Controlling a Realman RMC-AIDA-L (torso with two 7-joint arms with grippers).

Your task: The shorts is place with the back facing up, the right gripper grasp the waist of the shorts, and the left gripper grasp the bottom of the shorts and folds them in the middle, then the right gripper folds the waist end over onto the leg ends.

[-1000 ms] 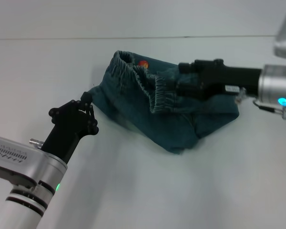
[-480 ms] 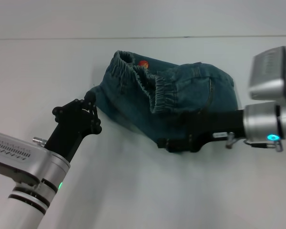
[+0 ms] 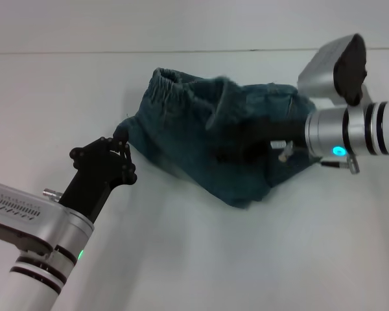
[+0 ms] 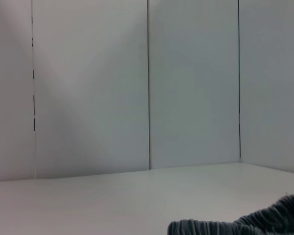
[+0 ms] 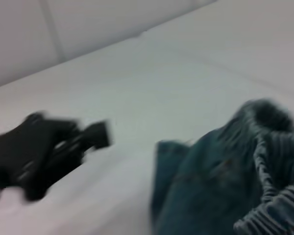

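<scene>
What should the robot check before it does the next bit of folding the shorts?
1. Shorts on the table: ok, bunched in a heap.
2. Left end effector at the shorts' left edge: ok, touching the cloth.
3. Left end effector really pinching cloth: cannot tell.
4. Right end effector over the middle of the shorts: ok, but blurred.
5. Right end effector holding the waist: cannot tell.
6. Shorts folded flat: not ok, still rumpled.
</scene>
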